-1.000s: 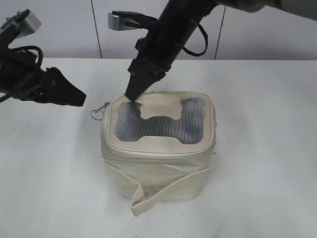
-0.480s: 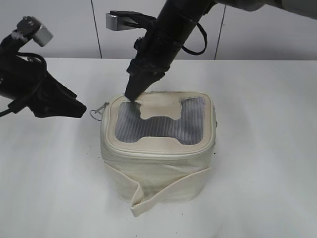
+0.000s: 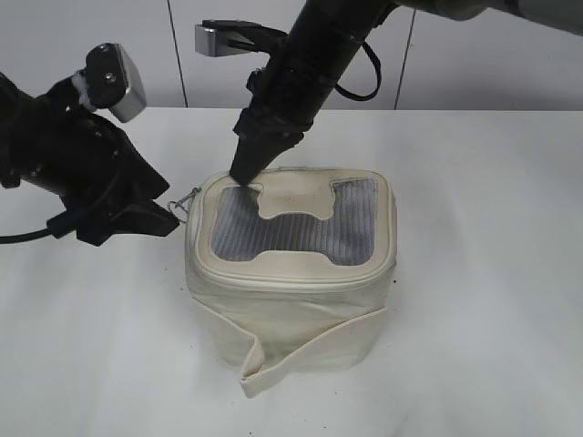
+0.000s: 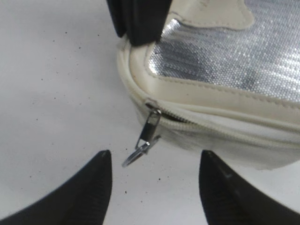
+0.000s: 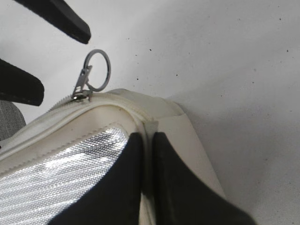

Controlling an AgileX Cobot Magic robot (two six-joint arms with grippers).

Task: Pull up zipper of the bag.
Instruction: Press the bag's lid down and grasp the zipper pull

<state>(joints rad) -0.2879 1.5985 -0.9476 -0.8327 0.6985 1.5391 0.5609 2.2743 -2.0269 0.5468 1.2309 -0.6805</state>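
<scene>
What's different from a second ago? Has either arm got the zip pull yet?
The left gripper has moved right, toward the bag's left corner. Its jaws are open on either side of the ring pull, nothing held yet. The right gripper stays shut, pressing the lid's back-left corner. The bag has not shifted.

My arms are matte black, each carrying a silver-grey camera block (image 3: 117,80) near the wrist. A black cable (image 3: 27,238) trails behind my left claw (image 4: 154,180), whose fingers (image 4: 93,187) are smooth, black, tapered wedges. My right claw's (image 3: 244,171) fingers look the same.
</scene>
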